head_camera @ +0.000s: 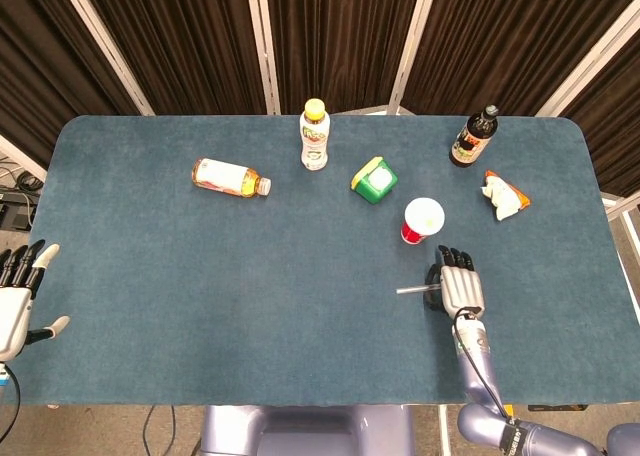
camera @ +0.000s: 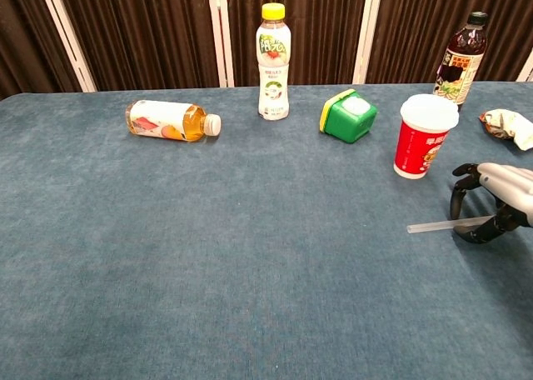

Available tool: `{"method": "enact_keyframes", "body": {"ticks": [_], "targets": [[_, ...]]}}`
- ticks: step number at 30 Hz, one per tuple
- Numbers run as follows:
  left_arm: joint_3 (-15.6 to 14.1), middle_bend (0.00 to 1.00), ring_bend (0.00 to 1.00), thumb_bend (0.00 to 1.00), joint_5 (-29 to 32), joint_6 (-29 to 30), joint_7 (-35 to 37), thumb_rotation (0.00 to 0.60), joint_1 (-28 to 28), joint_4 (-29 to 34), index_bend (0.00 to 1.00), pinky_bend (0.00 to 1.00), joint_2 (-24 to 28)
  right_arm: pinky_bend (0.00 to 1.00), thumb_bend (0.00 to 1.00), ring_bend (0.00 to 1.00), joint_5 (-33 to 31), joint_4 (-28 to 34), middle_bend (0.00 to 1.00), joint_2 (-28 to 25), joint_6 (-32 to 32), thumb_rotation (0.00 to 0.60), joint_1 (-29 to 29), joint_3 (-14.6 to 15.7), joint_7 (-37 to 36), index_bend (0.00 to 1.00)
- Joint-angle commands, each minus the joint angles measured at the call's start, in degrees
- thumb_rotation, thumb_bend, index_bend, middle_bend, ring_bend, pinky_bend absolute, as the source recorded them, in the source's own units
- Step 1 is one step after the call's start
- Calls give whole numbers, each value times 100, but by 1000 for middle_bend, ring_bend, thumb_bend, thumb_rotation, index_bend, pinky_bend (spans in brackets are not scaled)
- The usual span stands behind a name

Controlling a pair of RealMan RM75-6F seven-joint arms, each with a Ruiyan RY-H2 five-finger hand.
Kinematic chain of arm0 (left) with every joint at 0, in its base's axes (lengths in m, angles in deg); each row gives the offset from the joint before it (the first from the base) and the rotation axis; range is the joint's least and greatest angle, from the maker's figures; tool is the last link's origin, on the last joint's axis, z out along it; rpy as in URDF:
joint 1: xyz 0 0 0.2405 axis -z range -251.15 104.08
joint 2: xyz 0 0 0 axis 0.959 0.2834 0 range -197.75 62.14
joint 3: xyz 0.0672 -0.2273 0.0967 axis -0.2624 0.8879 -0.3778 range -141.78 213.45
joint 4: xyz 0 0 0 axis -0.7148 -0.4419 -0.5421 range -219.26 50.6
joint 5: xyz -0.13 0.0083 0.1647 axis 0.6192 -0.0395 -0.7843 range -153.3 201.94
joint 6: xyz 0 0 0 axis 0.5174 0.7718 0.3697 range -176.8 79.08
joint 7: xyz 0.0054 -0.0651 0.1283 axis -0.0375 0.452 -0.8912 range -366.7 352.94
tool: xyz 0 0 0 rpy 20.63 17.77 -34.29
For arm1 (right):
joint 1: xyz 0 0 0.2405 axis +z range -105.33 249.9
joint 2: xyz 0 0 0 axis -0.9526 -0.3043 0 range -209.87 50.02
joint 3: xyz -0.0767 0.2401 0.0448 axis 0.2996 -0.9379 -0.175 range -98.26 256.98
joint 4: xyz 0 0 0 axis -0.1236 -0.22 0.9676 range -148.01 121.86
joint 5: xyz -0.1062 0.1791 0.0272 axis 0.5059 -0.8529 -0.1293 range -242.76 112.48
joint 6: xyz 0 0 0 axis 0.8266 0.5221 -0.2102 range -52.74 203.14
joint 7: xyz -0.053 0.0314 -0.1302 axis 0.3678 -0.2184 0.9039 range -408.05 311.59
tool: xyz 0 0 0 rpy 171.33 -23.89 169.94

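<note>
Clear straw [camera: 433, 227] lies flat on the blue table [head_camera: 250, 306], right of centre, about midway between front and back, just in front of the red cup [camera: 425, 147] with its white lid. Right hand [camera: 493, 207] is arched low over the straw's right end, dark fingers [camera: 456, 198] curled down around it and thumb tucked in beneath; from the chest view the tips look to be touching or very nearly touching the straw, but whether it is truly pinched I cannot tell, since the straw seems to rest on the cloth. From the head view the same hand [head_camera: 458, 286] covers that end, the free end sticking out to the left. Left hand [head_camera: 20, 296] hangs off the table's left edge, fingers spread, holding nothing. Farther back: a green box [camera: 347, 116] with a yellow side, an upright bottle with a yellow cap [camera: 273, 61], an orange drink bottle [camera: 169, 120] lying on its side, a dark sauce bottle [camera: 460, 59] at the far right, a crumpled wrapper [camera: 509, 127] beside it. Risks as I judge them: a thin, smooth, round straw on napped cloth can roll or skid away under closing fingertips; a grip at the very end may let it pivot and droop; the hand sits near the cup, so a forward drift of the fingers could knock it over.
</note>
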Motion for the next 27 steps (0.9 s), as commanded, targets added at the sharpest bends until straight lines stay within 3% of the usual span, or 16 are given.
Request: {"method": "enact_keyframes", "body": {"ticks": [1, 7, 18, 27], "targets": [[1, 0, 0, 44, 1, -3, -2, 600, 3, 1, 0, 0, 1, 0, 365, 0, -16, -21, 74, 10, -17, 600, 8, 6, -2, 511], [0, 0, 0, 45, 0, -2, -4, 600, 2, 1, 0, 0, 1, 0, 446, 0, -57, -71, 73, 38, -44, 600, 24, 22, -1, 511], [-3, 0, 0, 46, -4, 0, 7, 600, 0, -6, 0, 0, 2, 0, 449, 0, -36, -12, 74, 14, -6, 600, 14, 38, -57, 511], [-5, 0, 0, 46, -11, -4, 22, 600, 3, -4, 0, 0, 5, 0, 448, 0, 134, 704, 74, -334, 437, 600, -206, -74, -331, 511]]}}
